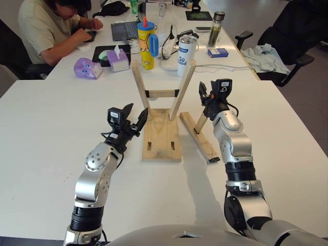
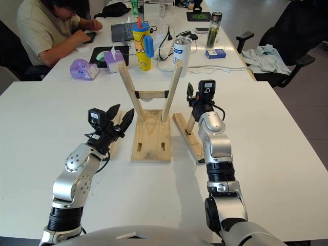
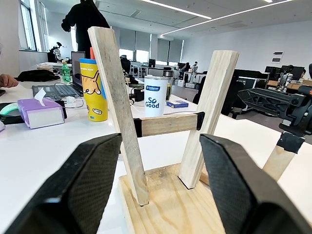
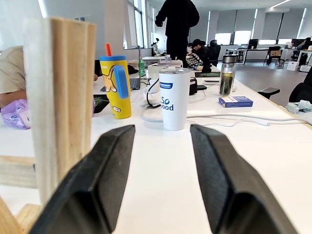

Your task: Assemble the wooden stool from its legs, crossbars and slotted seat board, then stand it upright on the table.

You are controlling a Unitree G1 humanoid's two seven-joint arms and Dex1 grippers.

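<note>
Two legs [image 1: 183, 88] joined by a crossbar [image 1: 161, 94] stand tilted in the slotted seat board [image 1: 162, 142], which lies flat near the middle of the table [image 1: 51, 133]. The left gripper [image 1: 139, 108] hovers just beside the board's left edge near the foot of the left leg, its claw released, pads spread with nothing between them. By the board's right edge another leg [image 1: 205, 146] lies on the table with a further crossbar [image 1: 201, 122] rising from it, and the right gripper [image 4: 162, 128] sits by that crossbar's top, claw likewise released, grasping nothing.
</note>
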